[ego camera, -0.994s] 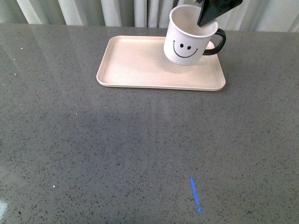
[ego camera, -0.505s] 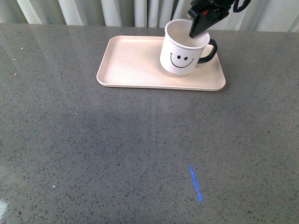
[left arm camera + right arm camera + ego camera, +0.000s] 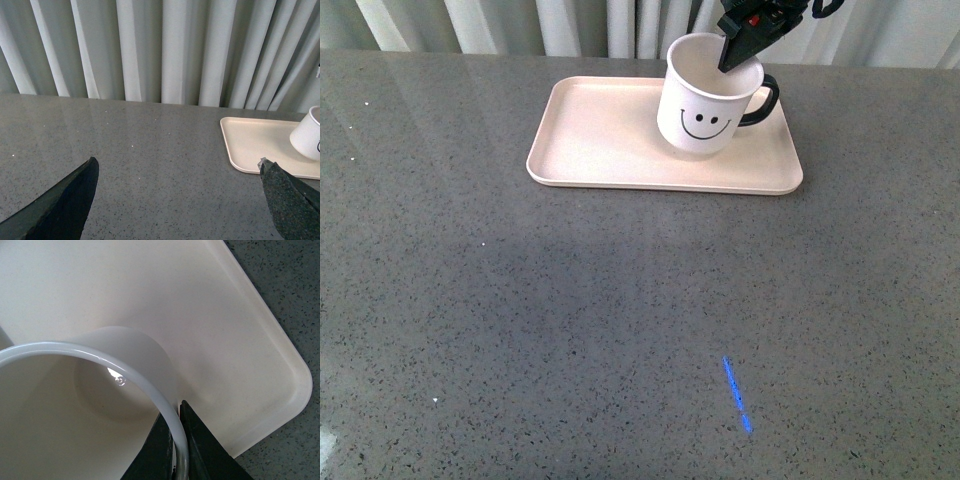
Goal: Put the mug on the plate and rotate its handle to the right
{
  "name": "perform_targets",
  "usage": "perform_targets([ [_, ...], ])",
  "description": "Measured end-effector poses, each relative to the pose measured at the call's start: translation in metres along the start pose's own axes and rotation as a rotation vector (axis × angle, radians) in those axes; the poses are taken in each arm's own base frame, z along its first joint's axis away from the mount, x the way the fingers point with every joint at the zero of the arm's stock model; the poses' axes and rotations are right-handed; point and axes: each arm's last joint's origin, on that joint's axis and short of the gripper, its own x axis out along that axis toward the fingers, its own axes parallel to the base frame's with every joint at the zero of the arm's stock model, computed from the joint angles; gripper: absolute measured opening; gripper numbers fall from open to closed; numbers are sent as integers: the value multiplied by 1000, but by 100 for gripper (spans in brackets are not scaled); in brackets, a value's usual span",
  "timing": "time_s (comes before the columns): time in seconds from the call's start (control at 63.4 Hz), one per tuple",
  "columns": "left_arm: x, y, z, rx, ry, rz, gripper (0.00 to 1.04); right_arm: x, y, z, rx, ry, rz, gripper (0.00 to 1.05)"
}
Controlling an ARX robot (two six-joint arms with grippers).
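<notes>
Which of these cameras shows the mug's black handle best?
The front view: the handle shows clearly, right of the mug. The left wrist view catches only the mug's white side; the right wrist view only its rim and inside.

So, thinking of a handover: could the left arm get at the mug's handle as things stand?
Probably not cleanly. The handle points right, on the far side of the mug from the left gripper, which hangs open over the table, and the right gripper is clamped on the rim by it.

I see the grey speckled table (image 3: 520,300) carrying the cream-pink plate (image 3: 600,130) near its far edge, and a short blue streak (image 3: 735,395) closer in.
</notes>
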Motion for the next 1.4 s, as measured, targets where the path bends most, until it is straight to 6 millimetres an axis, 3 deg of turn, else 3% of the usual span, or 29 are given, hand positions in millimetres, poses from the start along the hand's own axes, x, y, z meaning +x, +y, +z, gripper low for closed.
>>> perform_targets([
  [1.405,0,0,0,0,0,0,96,10,17,5,-44,54,24,2],
])
